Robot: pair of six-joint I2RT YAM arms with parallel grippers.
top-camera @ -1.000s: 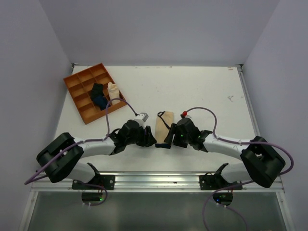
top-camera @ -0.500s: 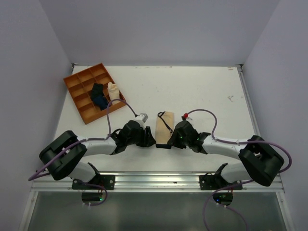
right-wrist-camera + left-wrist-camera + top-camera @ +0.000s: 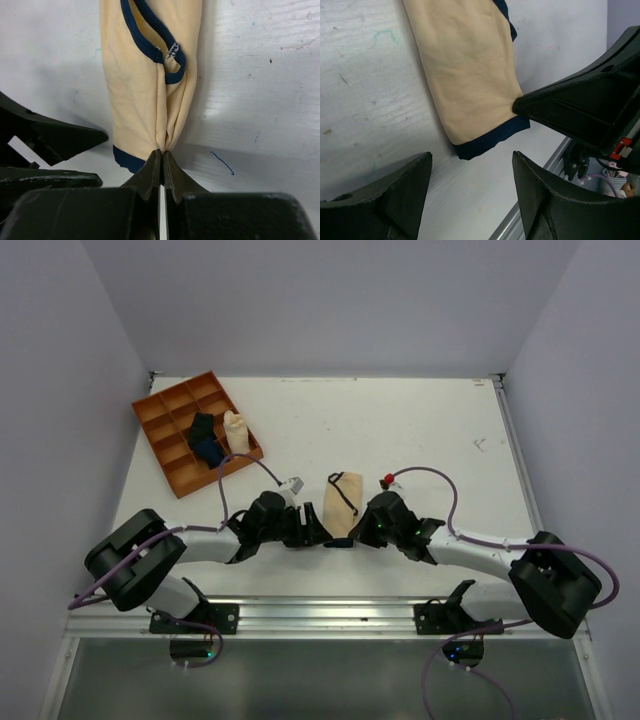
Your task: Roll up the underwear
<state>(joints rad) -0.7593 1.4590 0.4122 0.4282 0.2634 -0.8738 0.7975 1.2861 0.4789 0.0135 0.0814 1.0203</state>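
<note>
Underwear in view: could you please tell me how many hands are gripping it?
1: the right hand is shut on a fold at the near end of the underwear; the left hand is open there.

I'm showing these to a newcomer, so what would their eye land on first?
The tan underwear, folded into a long strip, lies at the centre of the overhead view. The right fingers are pinched shut on its near end, while the left fingers stand open just short of it. At the far left, an orange tray holds a dark blue roll and a cream roll.
</note>
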